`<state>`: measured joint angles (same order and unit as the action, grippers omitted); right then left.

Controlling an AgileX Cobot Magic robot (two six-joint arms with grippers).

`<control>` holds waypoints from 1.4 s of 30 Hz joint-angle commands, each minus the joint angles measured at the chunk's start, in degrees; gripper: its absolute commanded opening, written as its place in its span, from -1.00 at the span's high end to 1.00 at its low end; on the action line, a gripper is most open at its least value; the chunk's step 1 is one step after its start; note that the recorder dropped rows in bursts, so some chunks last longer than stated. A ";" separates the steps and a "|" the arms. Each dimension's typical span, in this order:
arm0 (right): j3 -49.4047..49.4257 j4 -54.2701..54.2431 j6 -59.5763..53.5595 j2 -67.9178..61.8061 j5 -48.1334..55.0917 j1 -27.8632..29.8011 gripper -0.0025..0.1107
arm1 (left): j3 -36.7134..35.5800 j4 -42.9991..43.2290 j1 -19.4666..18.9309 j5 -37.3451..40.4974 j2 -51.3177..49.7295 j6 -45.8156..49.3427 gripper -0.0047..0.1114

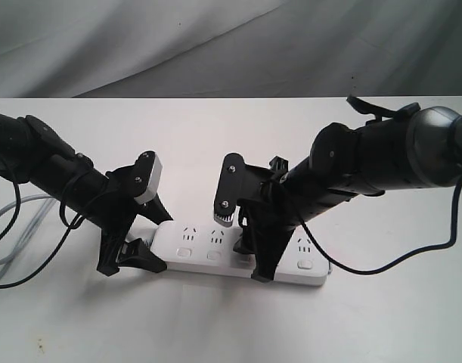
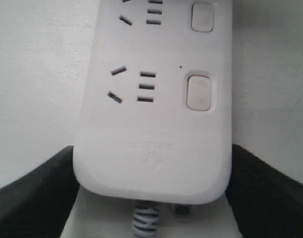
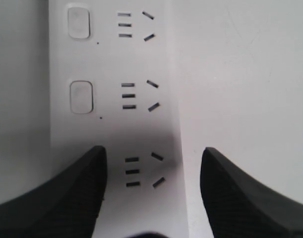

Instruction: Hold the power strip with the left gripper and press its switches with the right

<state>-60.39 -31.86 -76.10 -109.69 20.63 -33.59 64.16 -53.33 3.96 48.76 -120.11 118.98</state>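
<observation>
The white power strip (image 1: 215, 246) lies flat on the white table. My left gripper (image 1: 149, 240) is shut on its cord end. In the left wrist view both black fingers (image 2: 32, 198) press the sides of the power strip (image 2: 156, 129), and two switches (image 2: 199, 92) show beyond them. My right gripper (image 1: 255, 253) stands open over the middle of the strip. One of its fingers (image 3: 57, 198) rests on the strip's switch row, in line with two visible switches (image 3: 82, 96). The other finger (image 3: 250, 198) is off the strip's (image 3: 136, 124) edge, over the table.
The grey cord (image 1: 11, 227) loops off the left end of the strip toward the table's left edge, and its ribbed collar (image 2: 144, 223) shows between the left fingers. Black arm cables (image 1: 382, 261) hang at the right. A grey cloth backdrop (image 1: 231, 38) stands behind the table.
</observation>
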 commanded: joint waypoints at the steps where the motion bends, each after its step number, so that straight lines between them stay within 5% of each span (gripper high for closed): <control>1: 0.59 0.85 -0.21 1.31 1.04 -0.32 0.01 | 0.12 1.53 0.28 -0.55 0.02 -0.12 -0.24; 42: 0.59 1.31 -0.09 -2.75 2.94 0.26 0.01 | 0.12 1.53 0.28 -0.55 0.02 -0.08 -0.24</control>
<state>-60.53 -33.02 -75.71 -110.75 21.20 -33.91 64.16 -53.29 3.96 48.87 -120.11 118.98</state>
